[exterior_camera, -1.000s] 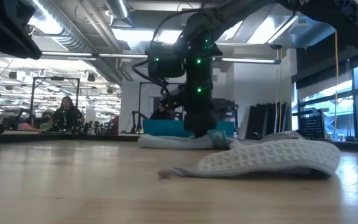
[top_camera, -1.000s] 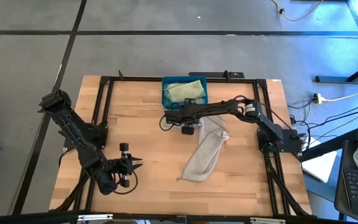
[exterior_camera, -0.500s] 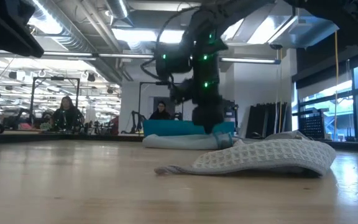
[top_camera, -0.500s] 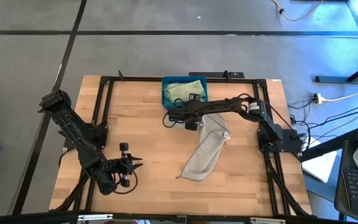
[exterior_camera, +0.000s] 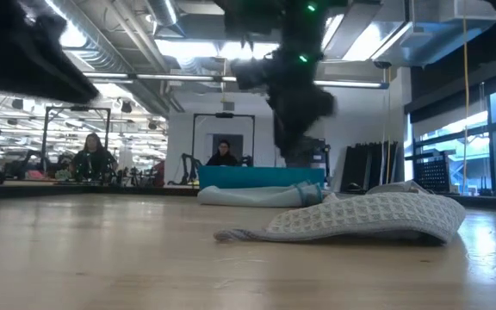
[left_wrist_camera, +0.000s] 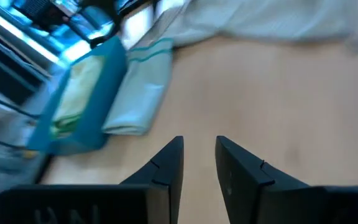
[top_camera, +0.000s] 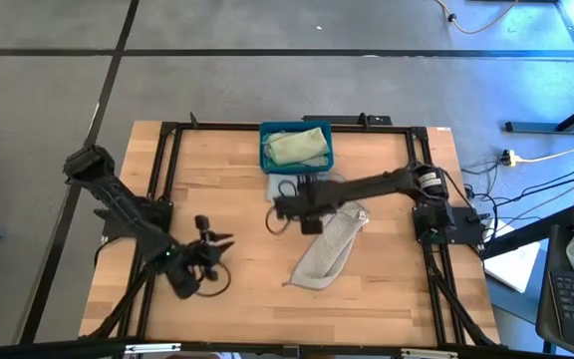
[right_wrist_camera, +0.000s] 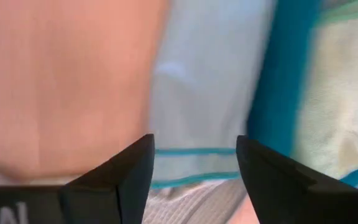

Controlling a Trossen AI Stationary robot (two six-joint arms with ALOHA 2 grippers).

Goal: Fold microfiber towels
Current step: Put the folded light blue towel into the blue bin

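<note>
Right fingers parted above the towels

The right gripper (top_camera: pixel 285 208) hangs with fingers (right_wrist_camera: pixel 120 171) spread and empty; below them lies a folded pale blue towel (right_wrist_camera: pixel 210 93) beside the teal bin (top_camera: pixel 296 148), and just past it a grey-beige towel (top_camera: pixel 329 244) sprawls on the desk (top_camera: pixel 237 170). The left gripper (left_wrist_camera: pixel 197 155) is on the move well apart, fingers narrowly parted, holding nothing.
</note>
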